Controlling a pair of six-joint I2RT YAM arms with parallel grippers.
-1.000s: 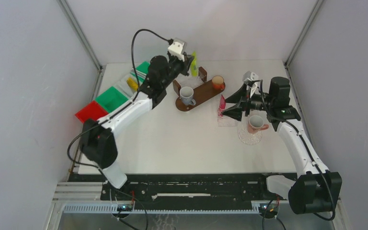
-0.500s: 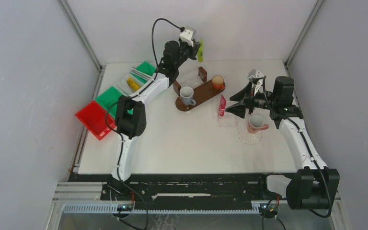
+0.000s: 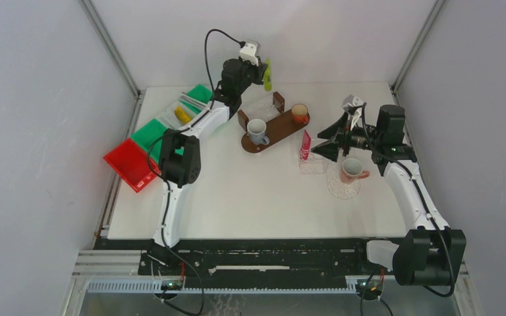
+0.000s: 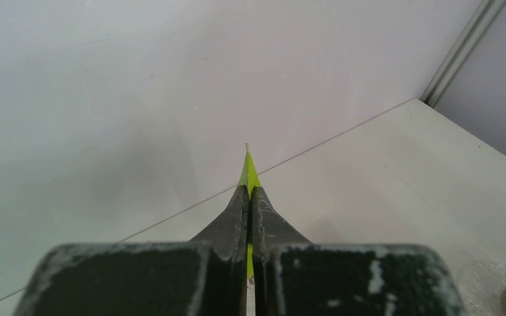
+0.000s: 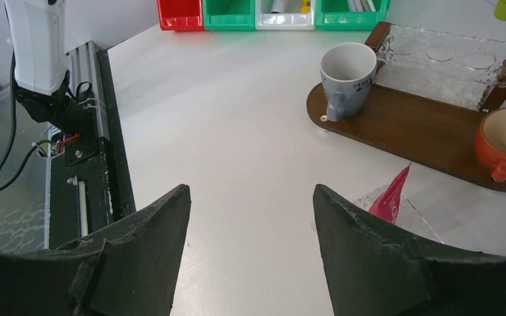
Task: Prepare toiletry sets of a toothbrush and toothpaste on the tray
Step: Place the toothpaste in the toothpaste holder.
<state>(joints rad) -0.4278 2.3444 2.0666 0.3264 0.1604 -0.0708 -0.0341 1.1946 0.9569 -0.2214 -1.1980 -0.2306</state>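
My left gripper [image 3: 264,74] is raised high above the table's far edge, behind the tray, and is shut on a green-yellow toothpaste tube [image 3: 267,76]. In the left wrist view the tube's tip [image 4: 248,172] sticks out past the closed fingers. The brown wooden tray [image 3: 278,131] carries a grey mug [image 3: 257,130], an orange cup [image 3: 299,113] and a clear glass holder [image 3: 263,106]. A red toothpaste tube [image 3: 306,141] stands in a clear dish, just left of my open, empty right gripper [image 3: 321,146]. Thin white toothbrushes [image 3: 190,100] lie in the far green bin.
A pink mug [image 3: 350,169] sits on a clear glass saucer [image 3: 341,189] under my right arm. Red, green, white and green bins [image 3: 153,135] line the left edge. In the right wrist view the grey mug [image 5: 346,72] and tray [image 5: 408,135] lie ahead.
The left arm has stretched out and brought the green tube down and to the right, then back a little to the left. The right gripper has pulled back slightly from the red tube.
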